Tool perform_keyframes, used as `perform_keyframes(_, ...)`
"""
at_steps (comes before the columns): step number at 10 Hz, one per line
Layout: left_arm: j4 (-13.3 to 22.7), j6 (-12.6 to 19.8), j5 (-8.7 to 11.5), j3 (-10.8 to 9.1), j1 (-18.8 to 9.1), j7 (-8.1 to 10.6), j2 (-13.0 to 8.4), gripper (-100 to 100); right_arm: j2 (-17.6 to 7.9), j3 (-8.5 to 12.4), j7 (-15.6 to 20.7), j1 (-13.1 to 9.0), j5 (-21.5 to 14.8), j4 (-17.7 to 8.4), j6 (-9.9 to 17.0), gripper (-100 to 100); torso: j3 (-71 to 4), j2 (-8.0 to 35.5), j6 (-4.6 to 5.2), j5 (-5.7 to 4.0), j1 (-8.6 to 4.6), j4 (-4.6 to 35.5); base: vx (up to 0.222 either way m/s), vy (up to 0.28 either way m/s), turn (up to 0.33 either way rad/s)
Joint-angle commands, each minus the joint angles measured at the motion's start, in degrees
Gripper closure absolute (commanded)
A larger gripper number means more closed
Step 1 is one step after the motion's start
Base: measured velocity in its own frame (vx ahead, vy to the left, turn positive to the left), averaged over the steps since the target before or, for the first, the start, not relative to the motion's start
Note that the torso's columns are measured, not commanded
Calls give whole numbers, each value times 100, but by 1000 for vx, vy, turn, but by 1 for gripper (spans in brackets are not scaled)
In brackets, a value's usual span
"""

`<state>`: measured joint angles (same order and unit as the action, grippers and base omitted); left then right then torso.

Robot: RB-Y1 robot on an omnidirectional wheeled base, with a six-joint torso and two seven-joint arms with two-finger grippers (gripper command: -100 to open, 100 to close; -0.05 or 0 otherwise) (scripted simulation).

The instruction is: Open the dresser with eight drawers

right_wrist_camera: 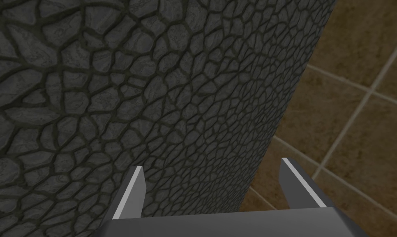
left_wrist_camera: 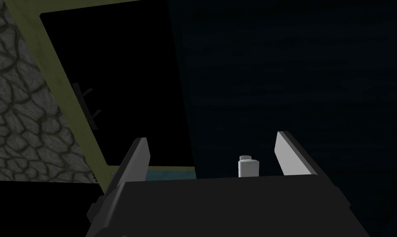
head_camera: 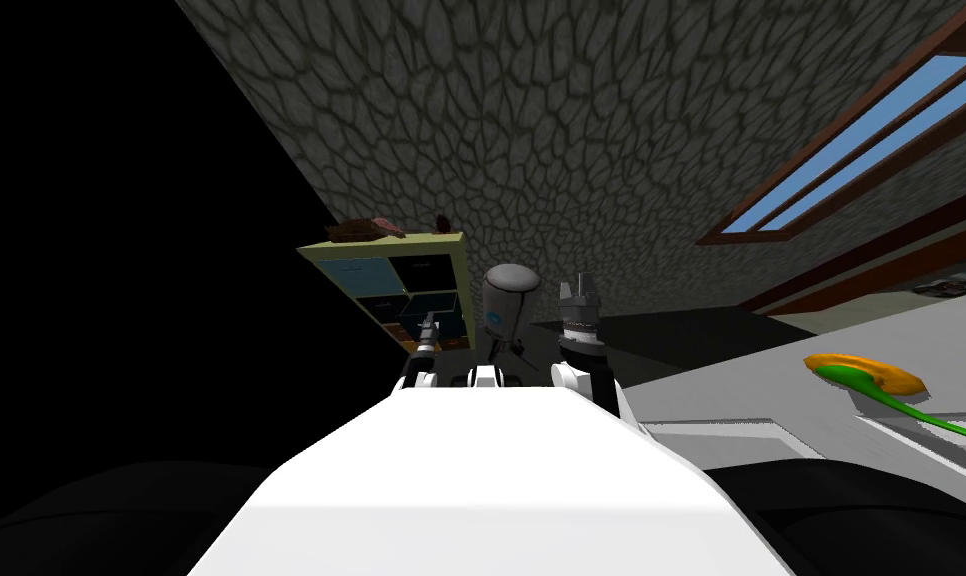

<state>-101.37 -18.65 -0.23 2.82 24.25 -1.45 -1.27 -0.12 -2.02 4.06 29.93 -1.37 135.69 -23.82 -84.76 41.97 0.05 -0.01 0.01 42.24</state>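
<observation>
Dresser olive frame edge lies just beside the spread-fingered left gripper.

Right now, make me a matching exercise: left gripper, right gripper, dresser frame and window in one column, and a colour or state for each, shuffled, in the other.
Column one
1. left gripper
2. right gripper
3. dresser frame
4. window

Column two
A. blue panes in a brown surround
B. open, facing a stone wall
C. olive green
D. open, fingers either side of a small pale knob

Pairs: 1-D, 2-B, 3-C, 4-A
</observation>
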Motion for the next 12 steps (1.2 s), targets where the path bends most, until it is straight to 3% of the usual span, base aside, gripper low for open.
perform_keyframes(1,-427,299,8,17,125,11,-13,-100,0,0,0,0,0,0,0,0,9,14,4,-2,0,9,13,-2,-25)
perform_keyframes(5,-1071,731,16,55,350,27,-28,-100,0,0,0,0,0,0,0,0,28,52,-9,-13,-9,27,10,1,-18)
perform_keyframes(6,-923,710,18,52,326,31,-27,-100,0,0,0,0,0,0,0,0,33,63,-9,-20,-16,38,9,2,-4)
perform_keyframes(7,-930,742,18,53,330,30,-26,0,0,0,0,-1,0,0,0,0,36,63,-8,-13,-15,28,0,0,0)
perform_keyframes(12,-897,768,18,53,349,32,-27,0,0,0,0,-1,0,0,0,0,21,36,-5,-2,-4,8,0,0,0)
